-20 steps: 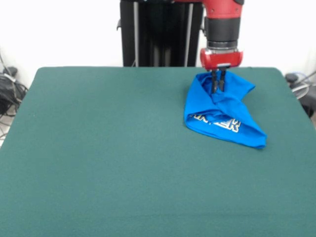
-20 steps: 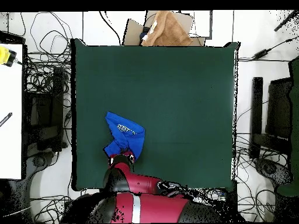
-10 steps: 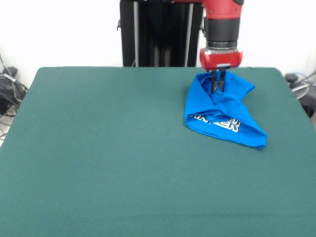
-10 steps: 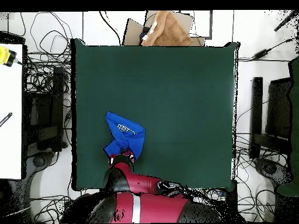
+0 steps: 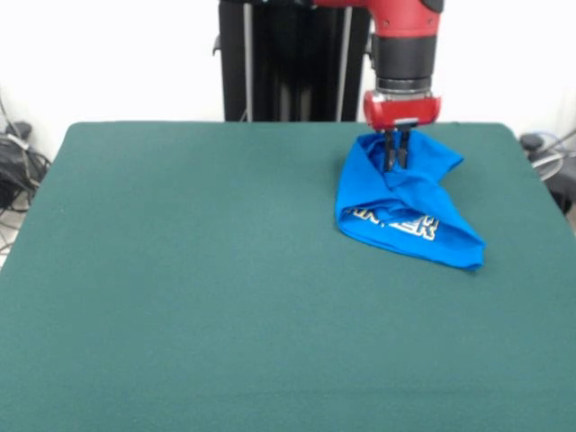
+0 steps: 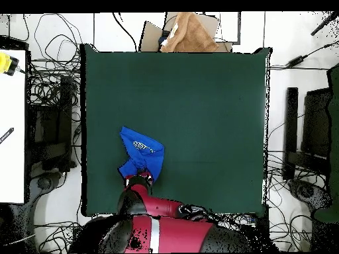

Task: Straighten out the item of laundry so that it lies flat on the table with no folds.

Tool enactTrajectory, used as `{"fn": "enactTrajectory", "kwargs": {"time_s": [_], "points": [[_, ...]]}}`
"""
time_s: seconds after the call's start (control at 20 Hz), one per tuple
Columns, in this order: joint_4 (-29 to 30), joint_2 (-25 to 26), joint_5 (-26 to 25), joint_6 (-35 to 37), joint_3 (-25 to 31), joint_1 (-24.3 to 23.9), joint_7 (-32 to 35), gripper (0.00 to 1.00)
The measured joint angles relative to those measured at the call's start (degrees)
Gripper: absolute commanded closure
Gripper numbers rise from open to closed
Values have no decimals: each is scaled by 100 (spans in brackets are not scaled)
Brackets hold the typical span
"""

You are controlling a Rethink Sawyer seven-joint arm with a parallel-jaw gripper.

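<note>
Your gripper (image 5: 394, 160) has its two dark fingers nearly together, pinching a raised fold at the top of the shirt (image 5: 405, 205). From overhead the arm hides the grip. The shirt lies crumpled below it, lettering partly folded under, near a corner of the bench (image 5: 198, 297).
</note>
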Motion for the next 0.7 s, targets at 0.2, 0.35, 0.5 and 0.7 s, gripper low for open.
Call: {"fn": "enactTrajectory", "kwargs": {"time_s": [0.2, 0.35, 0.5, 0.7], "points": [[22, -113, 86, 21, -46, 131, 0, 100], [98, -375, 387, 177, -65, 400, 0, 100], [121, -691, 871, 503, -65, 793, 0, 100], [121, -952, 1331, 897, -63, 1146, 0, 100]]}}
